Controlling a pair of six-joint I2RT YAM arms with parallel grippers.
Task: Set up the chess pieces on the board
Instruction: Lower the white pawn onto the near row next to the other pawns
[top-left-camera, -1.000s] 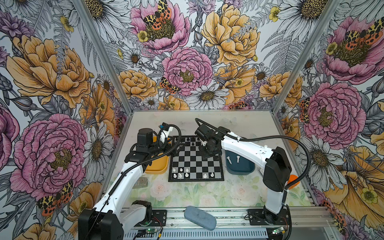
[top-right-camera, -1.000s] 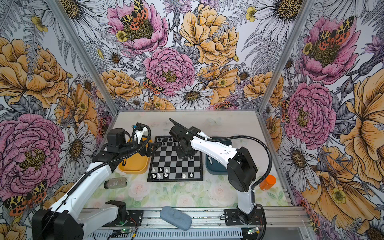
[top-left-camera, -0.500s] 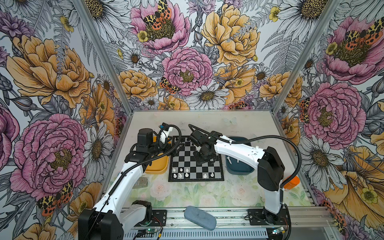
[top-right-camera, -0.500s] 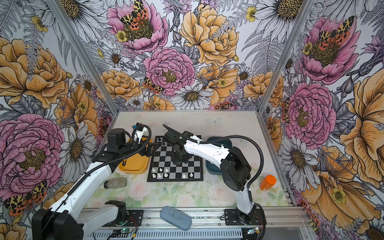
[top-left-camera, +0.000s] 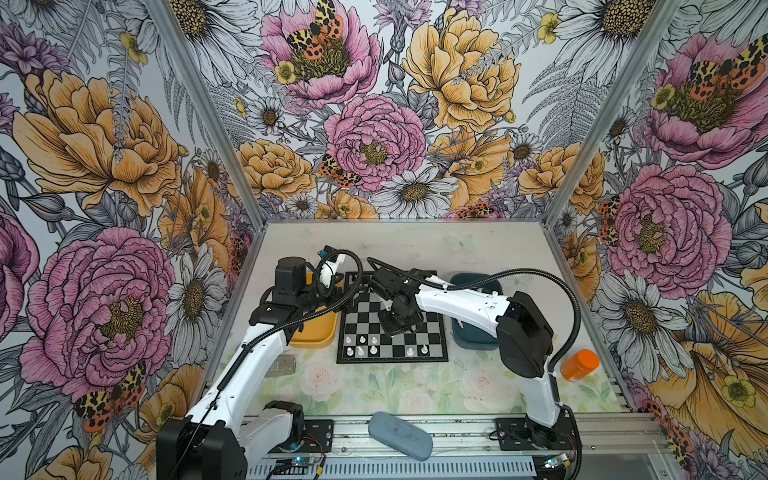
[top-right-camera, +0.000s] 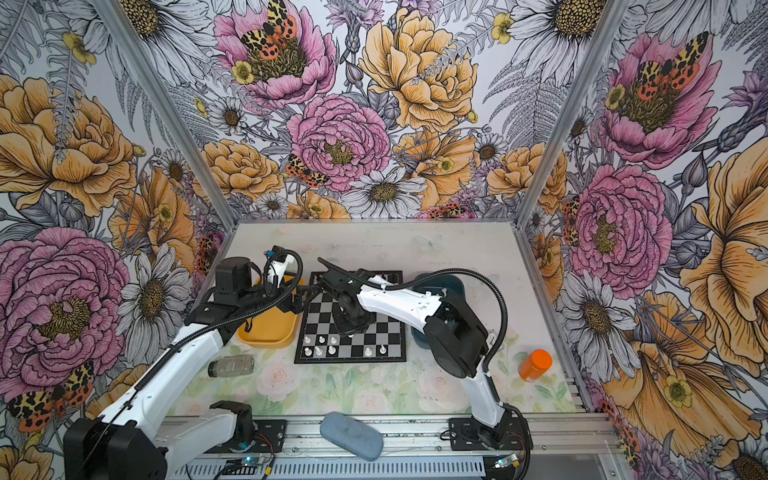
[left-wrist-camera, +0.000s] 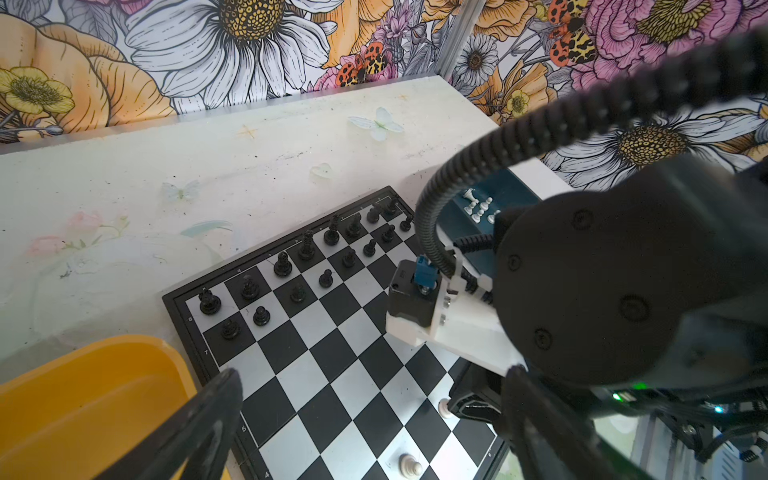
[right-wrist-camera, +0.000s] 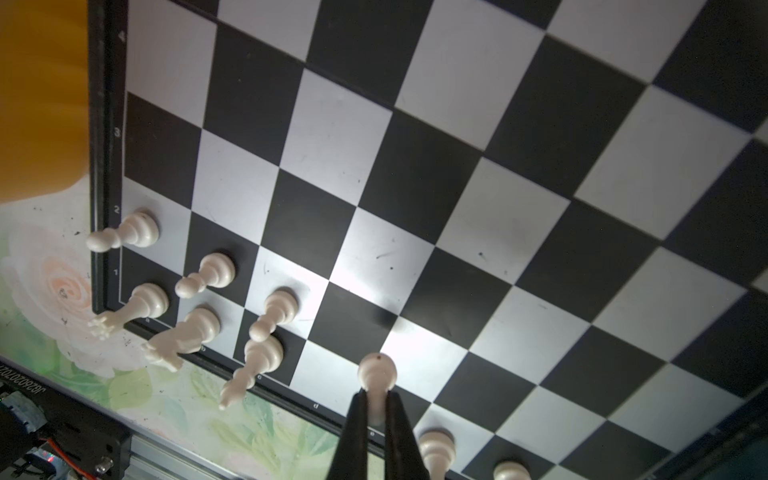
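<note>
White pawn carried low over the near rows of the board

Beside the yellow tray (top-left-camera: 311, 332), the left gripper (left-wrist-camera: 374, 374) is held wide open with nothing in it, seemingly parked clear at the board's (top-left-camera: 434, 338) left edge. White pieces (right-wrist-camera: 187, 299) are clustered at the near left corner, with bare squares beside them. The right gripper (right-wrist-camera: 376, 397) is clamped on a white pawn (right-wrist-camera: 377, 372) over that gap, close to the near border, with two pieces just beside it. More white pieces are left in the blue tray (top-left-camera: 473, 336).
</note>
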